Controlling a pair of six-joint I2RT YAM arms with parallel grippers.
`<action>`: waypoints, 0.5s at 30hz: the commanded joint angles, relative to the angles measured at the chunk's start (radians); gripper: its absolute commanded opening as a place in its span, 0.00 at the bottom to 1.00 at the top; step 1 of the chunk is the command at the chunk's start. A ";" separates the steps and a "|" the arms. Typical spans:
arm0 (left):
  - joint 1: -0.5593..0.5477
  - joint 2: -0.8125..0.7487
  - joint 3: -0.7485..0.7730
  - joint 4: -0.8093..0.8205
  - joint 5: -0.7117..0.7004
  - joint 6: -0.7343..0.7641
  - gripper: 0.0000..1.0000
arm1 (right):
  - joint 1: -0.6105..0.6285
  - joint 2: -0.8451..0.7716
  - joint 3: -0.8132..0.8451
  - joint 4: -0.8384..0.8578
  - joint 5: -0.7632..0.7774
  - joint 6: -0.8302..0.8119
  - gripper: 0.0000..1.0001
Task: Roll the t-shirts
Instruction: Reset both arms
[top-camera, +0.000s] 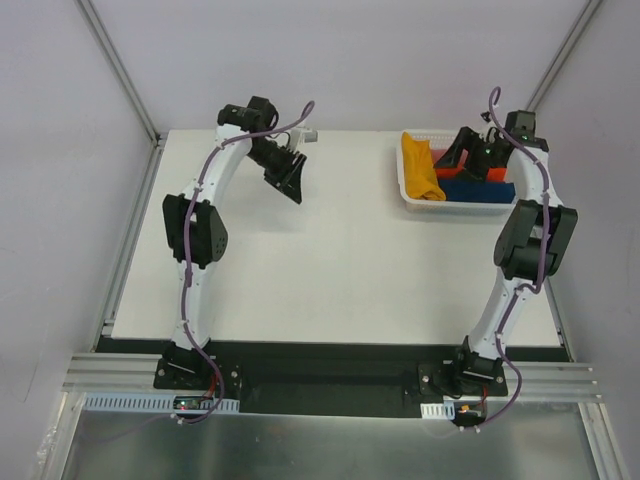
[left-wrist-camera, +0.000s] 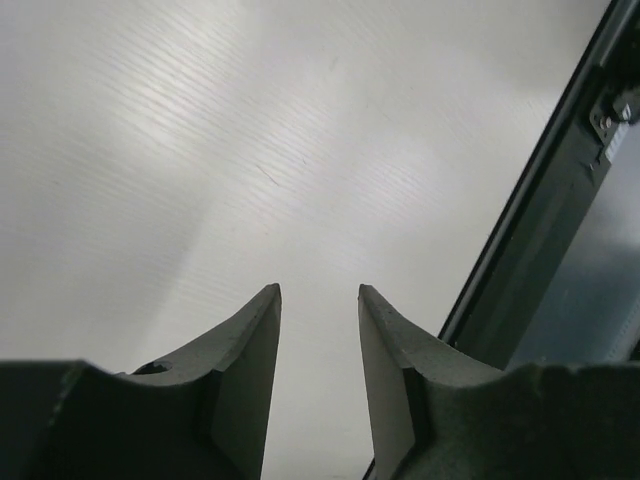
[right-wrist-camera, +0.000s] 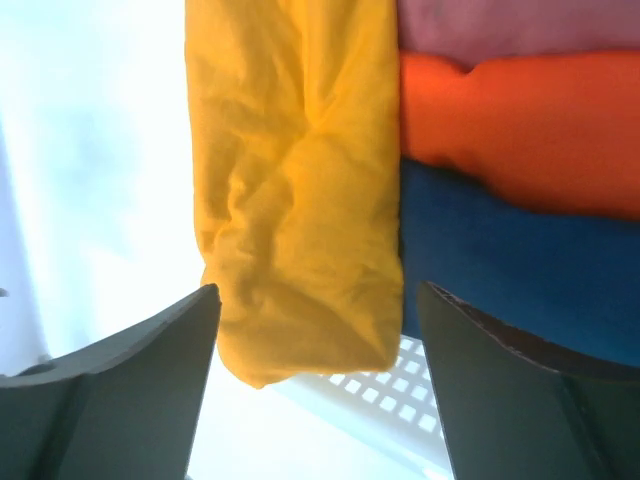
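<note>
yellow t-shirt (right-wrist-camera: 300, 180), pink cloth (right-wrist-camera: 520, 25)

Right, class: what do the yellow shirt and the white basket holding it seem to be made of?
Yellow shirt: soft cloth, matte, probably cotton-like knit; it creases and bunches. White basket: likely moulded plastic, smooth; its floor shows a regular grid of holes.
</note>
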 joint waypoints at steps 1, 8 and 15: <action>0.003 0.018 0.154 -0.031 -0.036 -0.090 0.39 | 0.067 -0.192 0.052 -0.047 0.245 -0.170 0.89; -0.020 -0.087 0.172 0.056 -0.200 -0.163 0.54 | 0.352 -0.429 -0.009 -0.023 0.574 -0.289 0.96; -0.021 -0.201 0.111 0.081 -0.375 -0.193 0.99 | 0.633 -0.607 -0.219 0.077 0.685 -0.319 0.96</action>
